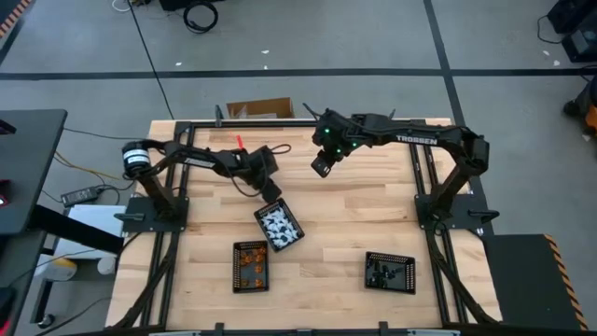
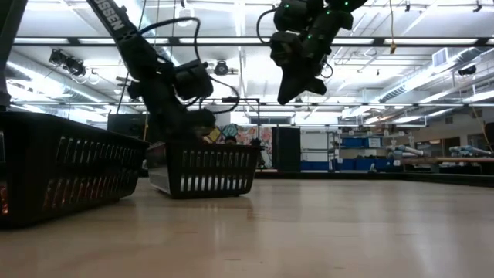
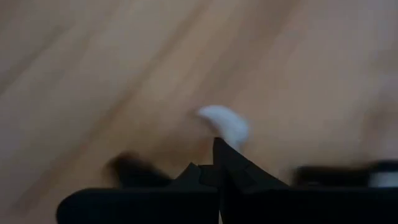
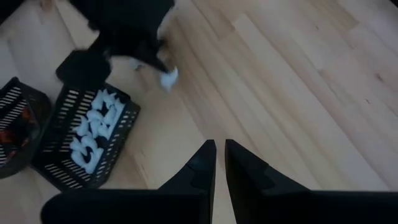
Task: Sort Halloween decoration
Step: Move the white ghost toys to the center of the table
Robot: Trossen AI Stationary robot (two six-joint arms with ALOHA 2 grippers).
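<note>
High view. I see my left gripper [image 1: 271,189] low over the wooden table [image 1: 364,219], just beside the far rim of the middle tray [image 1: 279,227], which holds white pieces [image 1: 277,224]. Its fingers are hard to make out from here. My right gripper [image 1: 321,166] hangs above bare wood, well apart from all three trays. The tray of orange pieces [image 1: 250,266] sits near the front edge, left of centre; the tray of black pieces [image 1: 389,272] sits to the right.

Low view. The left arm comes down behind the middle tray [image 2: 202,168]; its gripper is hidden by the tray wall. The right gripper [image 2: 292,91] hangs high above the table, its fingers nearly together with nothing between them.

Left wrist view. My left fingers [image 3: 230,163] are pressed together, and a small white piece [image 3: 225,123] shows just past their tips. It looks pinched, though blur keeps me from being sure.

Right wrist view. My right fingers [image 4: 202,163] stand a narrow slit apart, empty. Beyond them the left gripper [image 4: 154,57] carries the white piece [image 4: 168,77] at its tip, over bare wood just beside the middle tray [image 4: 84,142] of white pieces [image 4: 93,130].
</note>
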